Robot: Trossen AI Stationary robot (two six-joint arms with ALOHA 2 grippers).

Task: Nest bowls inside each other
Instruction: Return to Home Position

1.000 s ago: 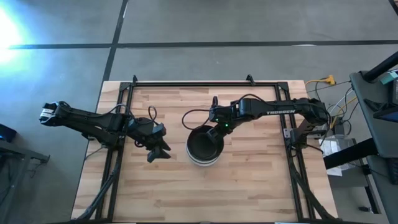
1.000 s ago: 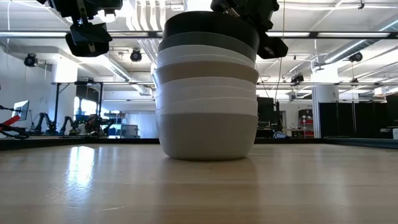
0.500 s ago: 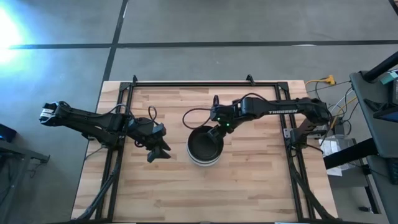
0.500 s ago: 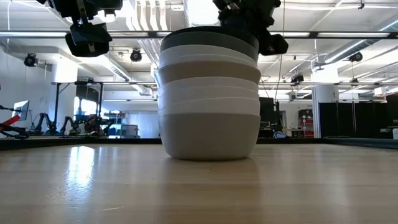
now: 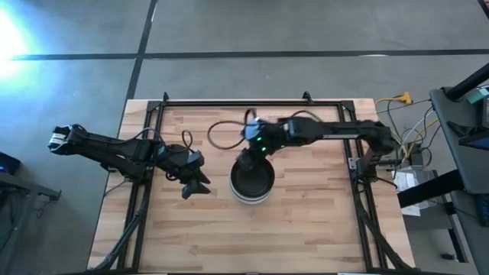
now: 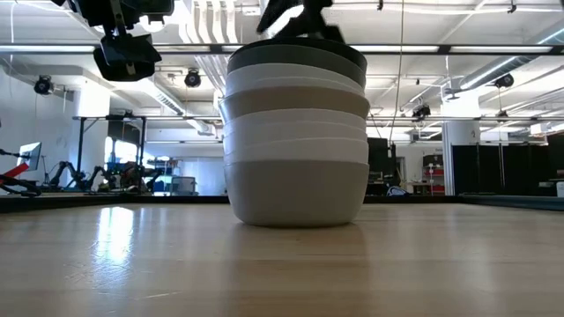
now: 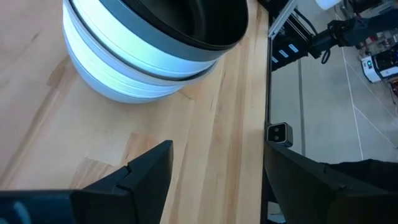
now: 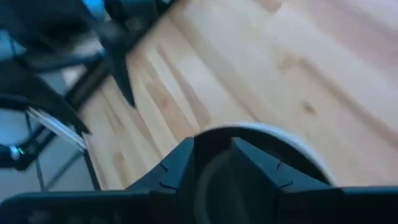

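One stack of nested bowls [image 5: 252, 183] stands on its base at the table's middle. White and beige-grey bowls [image 6: 295, 132] sit below, a dark grey one above them, and a black bowl [image 7: 199, 18] on top. My right gripper [image 8: 214, 165] hovers open just above the stack's far rim and points slanting down; it touches nothing. My left gripper [image 5: 195, 183] waits open to the left of the stack, above the table, with nothing between its fingers [image 7: 149, 171].
A black metal frame [image 5: 252, 101] runs along the table's far, left and right sides. A loop of cable [image 5: 221, 134] hangs from my right arm, on the far side of the stack. Bare wood [image 5: 252, 237] lies on the near side of the stack.
My right gripper has let go of the black bowl's rim and opened. It has then risen and swung toward the table's left, tipping less steeply. The black bowl, raised and tilted at first, has dropped level into the stack.
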